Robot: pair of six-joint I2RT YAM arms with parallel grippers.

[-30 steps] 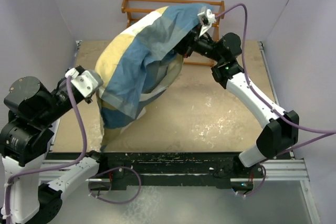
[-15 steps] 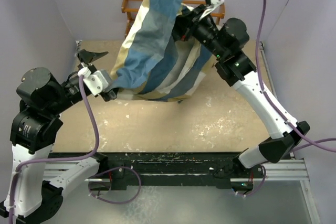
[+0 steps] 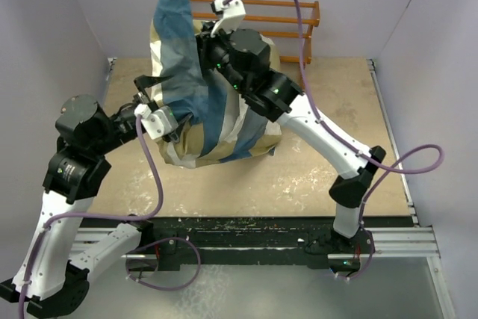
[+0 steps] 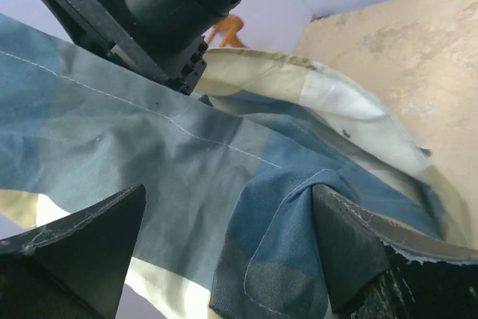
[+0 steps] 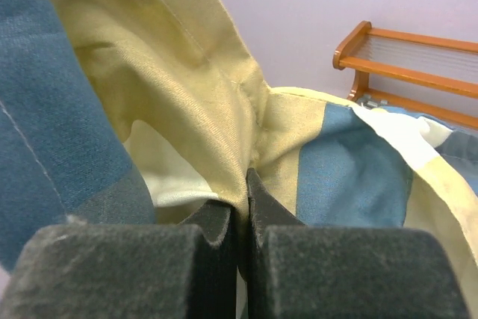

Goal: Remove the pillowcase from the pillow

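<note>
One pillowcase, aloft, crumpled — blue/tan/wht blocks

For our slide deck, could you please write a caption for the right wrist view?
The right gripper, jaws shut on a tan fold of the pillowcase, with a wooden rack behind.

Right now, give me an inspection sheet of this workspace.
Surface: tan table, scuffed white.
Job's things: pillowcase hoisted into a peak, its lower part bunched on the table; no bare pillow seen.
Clutter: wooden rack at the far wall.
Grippers: right tool shut on a tan fold of the pillowcase; left tool open, blue cloth between its fingers.
Cables: a purple cable loops off each arm.
Surroundings: lavender walls on three sides.
</note>
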